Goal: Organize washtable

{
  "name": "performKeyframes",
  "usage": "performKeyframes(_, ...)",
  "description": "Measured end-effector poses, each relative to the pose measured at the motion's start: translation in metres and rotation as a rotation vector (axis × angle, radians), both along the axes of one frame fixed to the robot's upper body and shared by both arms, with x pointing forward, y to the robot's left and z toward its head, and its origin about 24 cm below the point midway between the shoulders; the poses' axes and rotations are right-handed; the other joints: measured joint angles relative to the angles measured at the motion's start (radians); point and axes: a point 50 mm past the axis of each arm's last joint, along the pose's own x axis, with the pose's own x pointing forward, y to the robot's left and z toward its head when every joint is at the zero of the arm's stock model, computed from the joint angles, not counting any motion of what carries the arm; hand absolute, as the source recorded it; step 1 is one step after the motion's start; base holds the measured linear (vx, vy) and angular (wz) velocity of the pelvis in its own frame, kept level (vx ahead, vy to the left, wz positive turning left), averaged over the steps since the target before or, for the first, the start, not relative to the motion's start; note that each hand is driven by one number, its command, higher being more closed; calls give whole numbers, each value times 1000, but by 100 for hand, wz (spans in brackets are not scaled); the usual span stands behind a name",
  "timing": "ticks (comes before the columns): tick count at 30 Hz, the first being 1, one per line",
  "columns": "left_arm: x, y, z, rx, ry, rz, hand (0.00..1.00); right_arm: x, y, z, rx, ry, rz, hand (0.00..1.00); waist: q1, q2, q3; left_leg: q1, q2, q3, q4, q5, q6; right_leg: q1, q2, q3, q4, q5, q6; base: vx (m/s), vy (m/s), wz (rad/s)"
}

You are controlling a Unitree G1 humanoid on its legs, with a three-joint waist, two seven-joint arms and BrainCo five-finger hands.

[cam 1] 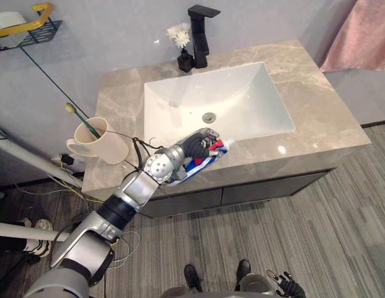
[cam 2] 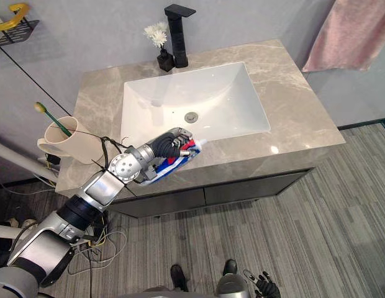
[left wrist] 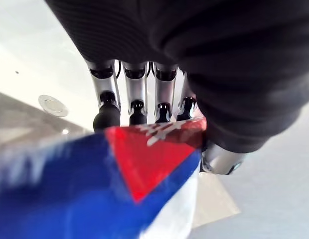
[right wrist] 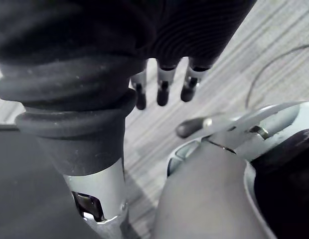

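My left hand point(cam 1: 194, 146) hangs over the counter's front edge, just in front of the sink point(cam 1: 248, 93), with its fingers curled round a red, white and blue toothpaste tube point(cam 1: 211, 155). The tube's cap end points to the right. In the left wrist view the tube point(left wrist: 119, 189) lies under the fingers point(left wrist: 137, 94). A beige cup point(cam 1: 99, 143) holding a green toothbrush point(cam 1: 81, 119) stands at the counter's left end. My right hand point(right wrist: 164, 84) hangs low over the floor, fingers relaxed and holding nothing.
A black faucet point(cam 1: 200, 31) and a small dark vase with white flowers point(cam 1: 183, 53) stand behind the sink. A wire shelf point(cam 1: 31, 28) hangs on the wall at the upper left. A pink towel point(cam 1: 360, 34) hangs at the upper right. The marble counter point(cam 1: 323, 112) has bare room on the right.
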Motion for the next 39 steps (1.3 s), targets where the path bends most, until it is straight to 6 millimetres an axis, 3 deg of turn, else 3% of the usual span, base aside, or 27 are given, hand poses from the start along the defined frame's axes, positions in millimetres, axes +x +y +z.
performKeyframes(2,-4,3,11,-79,-4,-18,100,17,-2,10,-27,-76,15,0,6,3,-2,0,0,0,0,0,0,0,0,1,0,0,0,0,0,0)
performKeyframes(4,-12,1,24,-184,-15,-71,100,55,-4,39,-80,-267,54,0,21,6,-4,0,1,1,0,0,0,-1,1,2,0,-1,-1,0,0,0)
performKeyframes(7,-19,-1,22,-207,-8,-98,100,92,-4,76,-128,-470,74,0,24,7,-6,-1,1,1,2,0,0,0,1,3,0,-1,-2,0,0,0)
performKeyframes(9,-20,1,14,-210,18,-90,100,117,-6,115,-191,-655,74,0,22,7,-6,0,2,2,3,0,0,0,1,4,0,-1,-2,0,0,0)
performKeyframes(11,-20,2,11,-211,30,-85,100,128,-8,145,-229,-786,71,0,22,5,-7,3,2,2,5,0,0,5,1,4,0,-1,-2,0,0,0)
performKeyframes(14,-19,3,11,-211,34,-78,100,125,-15,163,-269,-832,49,0,22,-2,-10,15,3,5,3,0,0,16,2,7,1,0,-2,-4,3,-3)
performKeyframes(17,-20,8,15,-229,19,-65,100,127,-24,195,-339,-924,56,0,17,-8,-12,29,3,29,1,-2,2,17,1,29,4,1,-3,-42,17,-23)
performKeyframes(20,-26,10,12,-250,29,-74,100,130,-36,270,-485,-1205,108,0,7,-13,-18,33,4,43,4,-7,9,17,1,50,14,1,-4,-77,7,-18)
performKeyframes(22,-30,12,2,-249,69,-86,100,135,-29,338,-572,-1525,195,0,-3,-36,-52,33,10,46,6,-7,9,15,6,52,14,3,-5,-45,-17,-4)
performKeyframes(24,-31,12,-1,-249,79,-85,100,135,-25,360,-580,-1645,239,0,-2,-60,-72,32,15,50,5,-7,9,15,11,53,14,3,-6,-27,-33,1)
performKeyframes(27,-31,15,-1,-235,83,-86,100,139,-16,360,-503,-1661,362,0,13,-86,-88,31,16,52,2,-7,9,10,14,57,14,5,-8,-5,-1,-2)
performKeyframes(34,-29,26,2,-178,74,-68,100,154,19,348,-268,-1520,823,0,23,-72,-98,29,3,47,0,2,18,0,9,58,14,10,-6,19,9,0)
performKeyframes(39,-27,30,9,-147,55,-67,100,161,21,341,-181,-1435,907,0,24,-73,-98,25,2,37,0,4,18,0,2,51,14,11,-7,5,6,5)
